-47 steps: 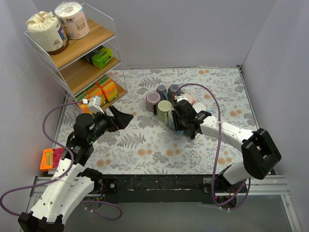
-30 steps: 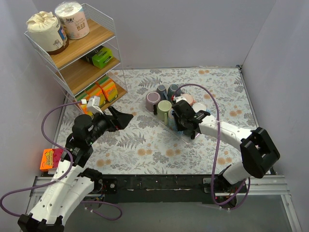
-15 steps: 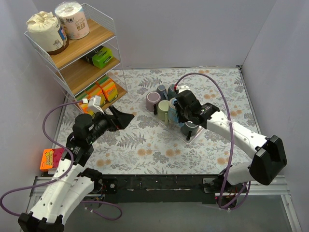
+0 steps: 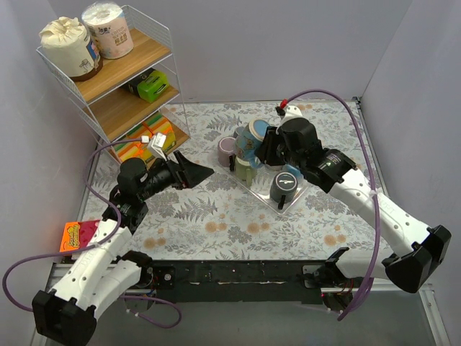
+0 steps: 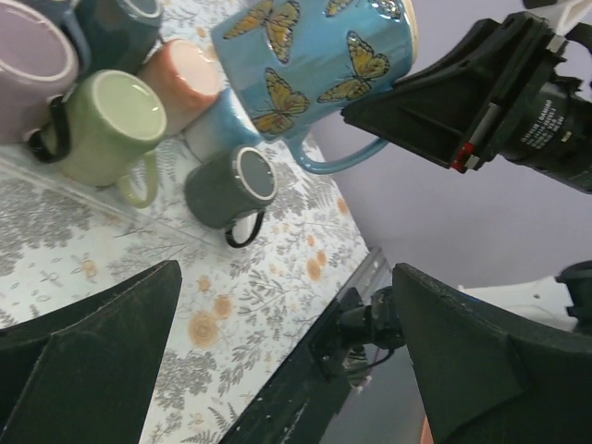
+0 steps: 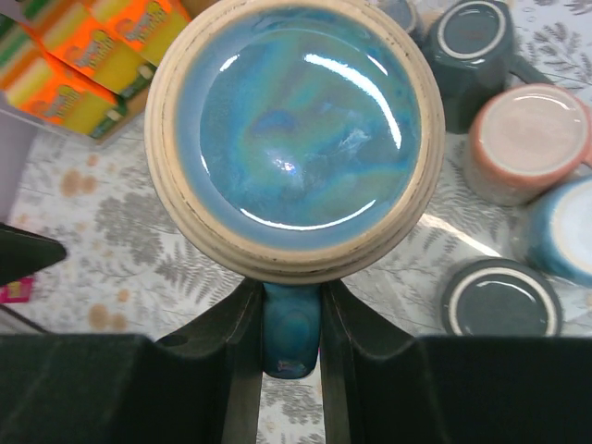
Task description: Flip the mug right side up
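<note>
A blue ceramic mug with orange butterflies [image 4: 251,135] is held clear of the table, above the far-left part of a clear plastic tray [image 4: 287,207] of upturned mugs. Its handle is pinched between the jaws of the right gripper [image 6: 291,324], and the mug is tipped roughly onto its side. Beneath it, a pale green mug [image 5: 111,125], a pink mug [image 5: 180,79] and a dark grey mug [image 5: 231,185] are seen bottom-up. The left gripper [image 4: 193,171] is poised over the floral tablecloth [image 4: 216,216], left of the tray, with its jaws spread wide.
</note>
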Action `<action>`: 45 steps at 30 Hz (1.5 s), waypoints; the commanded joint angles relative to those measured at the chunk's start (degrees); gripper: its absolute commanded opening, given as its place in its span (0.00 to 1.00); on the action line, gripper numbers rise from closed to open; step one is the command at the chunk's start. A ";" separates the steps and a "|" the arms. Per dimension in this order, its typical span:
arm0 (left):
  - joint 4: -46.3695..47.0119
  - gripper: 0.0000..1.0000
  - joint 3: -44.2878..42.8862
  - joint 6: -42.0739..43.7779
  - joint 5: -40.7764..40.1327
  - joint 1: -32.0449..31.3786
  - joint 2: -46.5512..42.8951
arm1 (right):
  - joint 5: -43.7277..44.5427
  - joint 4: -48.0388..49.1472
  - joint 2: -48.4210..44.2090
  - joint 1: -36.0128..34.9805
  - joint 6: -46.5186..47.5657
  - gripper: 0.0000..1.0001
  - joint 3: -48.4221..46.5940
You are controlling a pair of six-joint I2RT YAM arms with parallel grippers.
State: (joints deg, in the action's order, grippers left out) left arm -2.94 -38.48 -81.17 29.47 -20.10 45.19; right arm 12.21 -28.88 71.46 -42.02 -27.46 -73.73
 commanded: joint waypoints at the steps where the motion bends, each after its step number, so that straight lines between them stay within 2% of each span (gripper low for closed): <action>1: 12.67 0.98 -2.13 -8.71 8.31 -0.12 1.48 | -6.49 16.55 -2.21 0.27 -8.56 0.01 -3.70; 8: 28.76 0.98 -0.64 -20.15 11.99 -0.29 6.48 | -15.98 28.34 0.08 0.45 -17.26 0.01 -0.64; 9: 32.09 0.98 -0.46 -21.22 12.88 -0.21 8.23 | -17.29 32.62 0.08 0.45 -19.62 0.01 0.34; 12: 34.40 0.98 0.59 -24.12 11.50 -0.47 9.91 | -19.40 39.39 0.26 0.53 -24.89 0.01 4.11; 16: 34.32 0.98 1.65 -24.57 6.05 -0.64 9.22 | -21.87 48.10 0.34 0.89 -31.24 0.01 8.87; 19: 35.10 0.98 1.92 -25.35 3.84 -0.82 9.91 | -23.45 50.41 0.96 0.89 -33.53 0.01 9.83; 23: 35.90 0.92 2.71 -26.06 2.43 -1.70 11.15 | -23.81 54.19 0.70 0.89 -35.90 0.01 11.33; 28: 25.90 0.92 2.62 -22.91 -4.41 -2.49 6.94 | -22.67 54.02 0.78 0.89 -34.86 0.01 9.58; 32: 20.52 0.98 2.97 -19.12 -9.43 -2.58 2.28 | -22.40 52.88 1.05 0.89 -32.22 0.01 8.17; 35: 21.57 0.98 3.50 -20.08 -7.69 -2.58 3.14 | -22.49 53.40 1.22 0.89 -32.39 0.01 8.60; 39: 30.94 0.98 5.42 -24.11 -1.80 -2.93 7.27 | -25.47 58.30 2.10 0.80 -35.02 0.01 9.83; 45: 32.99 0.93 5.17 -24.30 -2.31 -3.11 8.95 | -28.20 64.21 3.24 0.80 -38.54 0.01 10.72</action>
State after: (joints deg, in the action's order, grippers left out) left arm 25.74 -33.08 -104.90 26.15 -22.92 54.48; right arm -12.91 18.83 75.83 -41.12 -63.13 -60.58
